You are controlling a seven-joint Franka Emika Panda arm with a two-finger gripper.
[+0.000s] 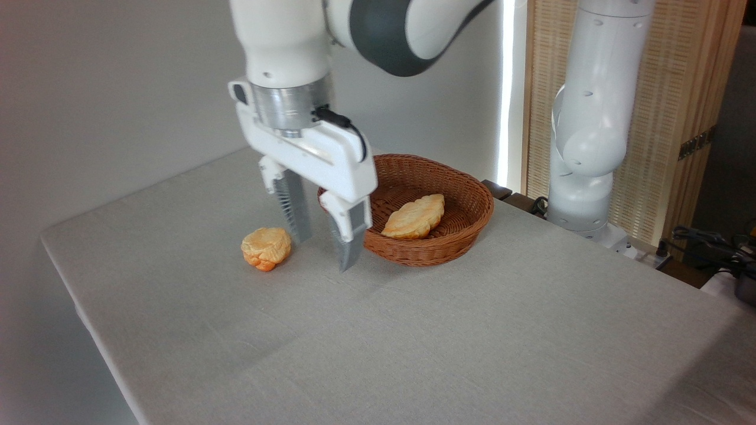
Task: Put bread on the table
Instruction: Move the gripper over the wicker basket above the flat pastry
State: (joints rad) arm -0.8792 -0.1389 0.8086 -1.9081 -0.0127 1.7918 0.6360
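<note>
While the fingers [323,248] hang spread apart with nothing between them, tips pointing down well above the surface [413,342], the bread [414,216] sits inside the wicker basket [466,195], not on the cloth.

Finger details: two ribbed grey pads, one nearer the camera [348,248], one farther back [294,209]. Clear gap between them. The tips don't touch the cloth; they are well raised.

Small round bun [266,248]: on the surface just left of the rear finger, outside the gap, close to it but apart. Lumpy, orange-yellow.

Basket: brown, oval, just right of the front finger, which overlaps its left rim in this view. It stands toward the far edge of the surface, roughly mid-width.

Bread: elongated, leaf-shaped, golden with a ridged top. Lies in the basket's middle, long axis tilted, right end riding higher toward the rim. Well clear of the fingers.

Gripper body: white, hangs from a metal flange with a black cable on the wrist; arm [283,41] comes down from the top of frame.

Surface: light grey cloth, far-left corner and left edge visible. Robot base column [590,118] stands beyond the far right edge. Slatted wooden panel [667,88] behind it, cables [703,236] at far right.
</note>
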